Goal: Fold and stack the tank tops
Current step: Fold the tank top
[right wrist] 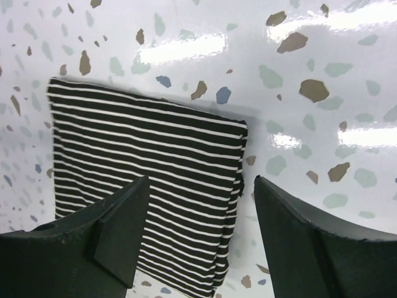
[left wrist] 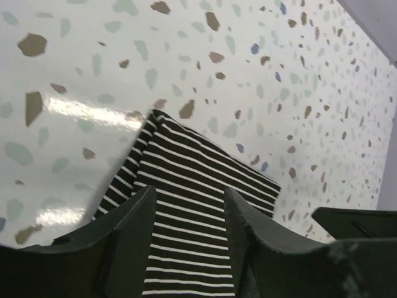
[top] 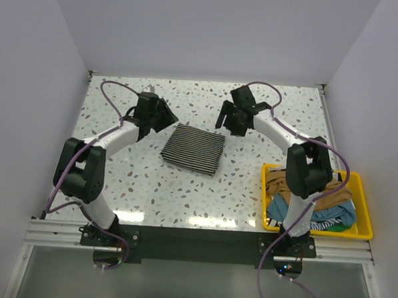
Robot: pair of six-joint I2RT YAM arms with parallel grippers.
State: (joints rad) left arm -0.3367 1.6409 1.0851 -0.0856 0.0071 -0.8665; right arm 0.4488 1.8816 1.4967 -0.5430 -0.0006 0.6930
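A tank top with thin black-and-white stripes [top: 193,149] lies folded into a flat rectangle in the middle of the table. My left gripper [top: 168,116] hovers just over its far left corner. In the left wrist view its jaws [left wrist: 189,198] stand apart, and the striped cloth [left wrist: 198,180] shows flat between them, ungripped. My right gripper [top: 226,124] hangs over the far right corner. Its jaws [right wrist: 201,183] are wide open, straddling the edge of the fold [right wrist: 142,143] without holding anything.
A yellow bin [top: 363,198] stands at the near right beside the right arm's base. It holds a tan-brown top [top: 277,183], a teal one [top: 339,213] and other crumpled cloth. White walls close the table on three sides.
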